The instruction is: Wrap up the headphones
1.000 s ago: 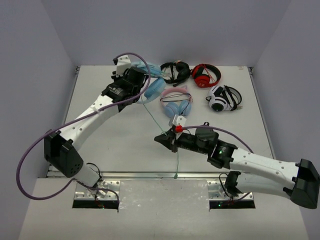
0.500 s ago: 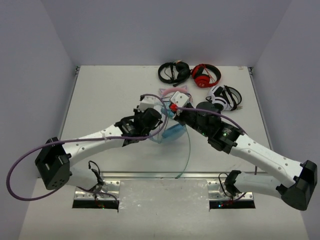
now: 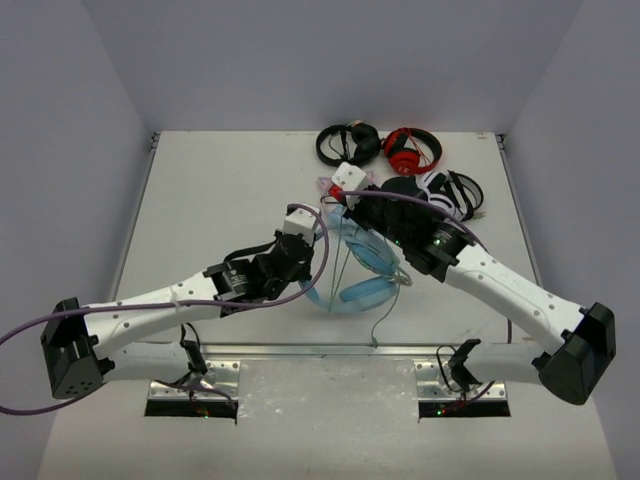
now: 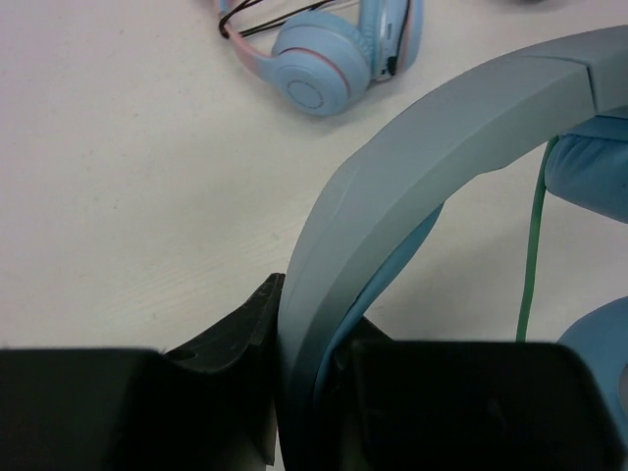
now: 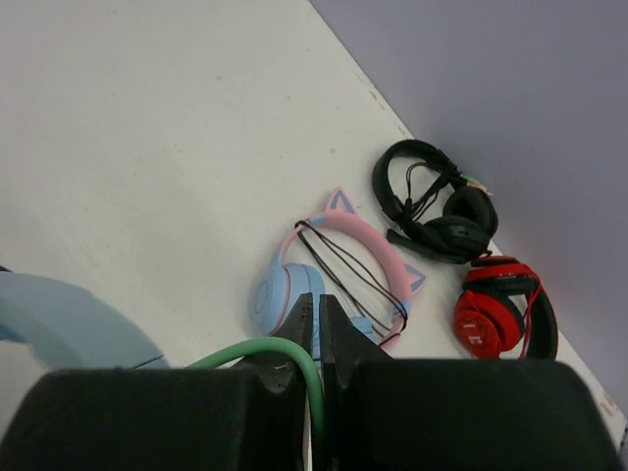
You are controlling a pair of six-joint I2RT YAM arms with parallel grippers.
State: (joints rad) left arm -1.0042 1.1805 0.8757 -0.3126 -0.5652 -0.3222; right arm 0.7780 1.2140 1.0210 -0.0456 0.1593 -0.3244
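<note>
While the left gripper (image 4: 309,334) is clamping the stiff headband (image 4: 412,147) of the headphones (image 3: 365,295), at lower centre of the top view, the right gripper (image 5: 316,316) is pinching their thin, limp cable (image 5: 280,348), which is probably slip-prone.

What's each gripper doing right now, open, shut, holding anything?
Left gripper: closed on the headphones, at the headband.
Right gripper: closed on the green cable.
</note>
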